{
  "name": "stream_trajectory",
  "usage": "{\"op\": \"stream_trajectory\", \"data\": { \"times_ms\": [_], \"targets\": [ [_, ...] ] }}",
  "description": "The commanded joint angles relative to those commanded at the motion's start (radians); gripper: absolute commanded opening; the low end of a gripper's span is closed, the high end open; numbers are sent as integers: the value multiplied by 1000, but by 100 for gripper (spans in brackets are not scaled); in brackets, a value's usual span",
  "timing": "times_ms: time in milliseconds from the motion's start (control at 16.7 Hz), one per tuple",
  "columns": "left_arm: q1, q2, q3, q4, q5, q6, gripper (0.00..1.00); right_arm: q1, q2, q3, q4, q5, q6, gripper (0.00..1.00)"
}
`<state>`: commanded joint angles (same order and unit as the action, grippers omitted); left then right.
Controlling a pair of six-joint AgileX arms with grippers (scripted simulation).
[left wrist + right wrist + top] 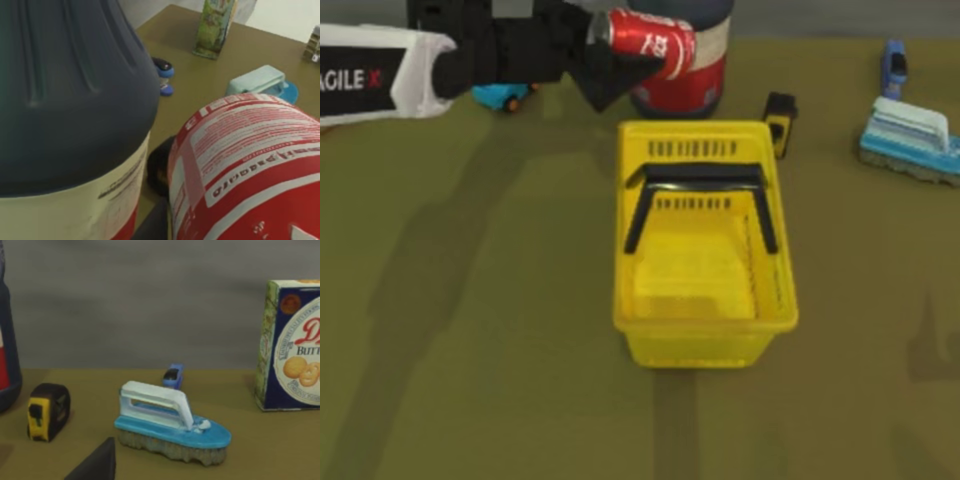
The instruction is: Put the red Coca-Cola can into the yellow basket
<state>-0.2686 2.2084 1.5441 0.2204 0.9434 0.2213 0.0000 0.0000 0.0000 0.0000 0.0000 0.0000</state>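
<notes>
The red Coca-Cola can [655,40] hangs tilted in the air at the back of the table, with my left gripper [625,48] shut on it. It is just beyond the far rim of the yellow basket [705,340], which stands in the middle with its black handle [700,180] folded across. In the left wrist view the can [250,170] fills the near side, close beside the big canister [70,100]. My right gripper [97,465] is outside the top view and shows only as a dark tip in the right wrist view.
The large red, white and dark-blue canister [692,75] stands right behind the held can. A tape measure [780,120], a blue scrub brush [910,140] and a small blue stapler [893,62] lie to the right. A biscuit box [292,345] stands far right.
</notes>
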Motion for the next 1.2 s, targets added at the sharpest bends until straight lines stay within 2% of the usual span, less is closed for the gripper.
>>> {"op": "stream_trajectory", "data": {
  "times_ms": [240,420,540,900,1200],
  "targets": [
    [-30,-56,-91,302,218,-115,0,0,0,0,0,0,0,100],
    [-43,-89,-132,419,315,-165,0,0,0,0,0,0,0,100],
    [-46,-98,-142,444,337,-176,0,0,0,0,0,0,0,100],
    [-39,-80,-142,459,336,-174,0,0,0,0,0,0,0,100],
    [-30,48,-192,647,341,-177,0,0,0,0,0,0,0,100]
  ]
}}
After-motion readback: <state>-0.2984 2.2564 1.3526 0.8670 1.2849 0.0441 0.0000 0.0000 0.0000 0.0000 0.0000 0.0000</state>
